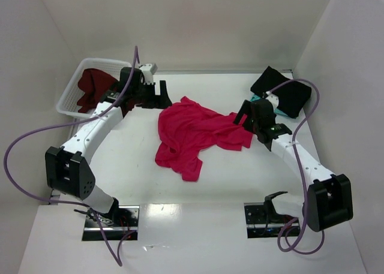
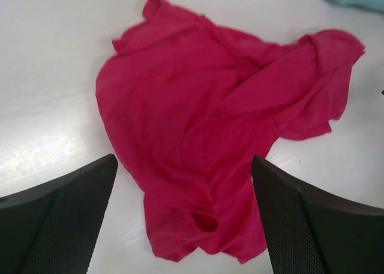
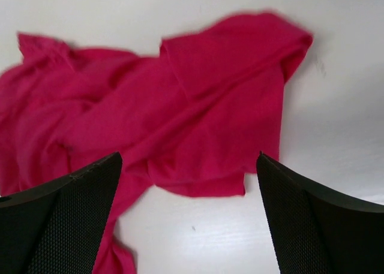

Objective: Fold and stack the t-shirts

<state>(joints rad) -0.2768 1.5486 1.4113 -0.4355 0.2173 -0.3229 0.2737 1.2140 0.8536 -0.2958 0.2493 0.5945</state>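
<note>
Top external view: pink shirt (image 1: 195,133) lies crumpled and unfolded mid-desk (image 1: 132,166), one lobe trailing toward 7 o'clock and another spreading toward 3 o'clock.

White lattice basket (image 1: 67,103) sits at the desk's 10 o'clock corner. Maroon shirt (image 1: 93,83) is bunched inside it, partly hidden by the left arm.

Black shirt (image 1: 282,91) is at the 2 o'clock corner, lying folded against the right wall. Teal shirt (image 1: 256,98) shows only as a sliver at the black one's 8 o'clock edge; how much lies underneath cannot be told.

Left end effector (image 2: 185,163) is at the pink shirt's 11 o'clock edge, just beside the basket. It is released, jaws spread wide. In the left wrist view the pink cloth lies below and between the fingers (image 2: 60,220), not pinched. A corner of teal shows at 1 o'clock in that view.

Right end effector (image 3: 189,160) is at the pink shirt's 3 o'clock edge, near the black shirt. It is also released and spread wide. The right wrist view shows a folded-over flap of pink cloth between the fingers, none of it gripped.

Both end effectors hang clear of the cloth.
</note>
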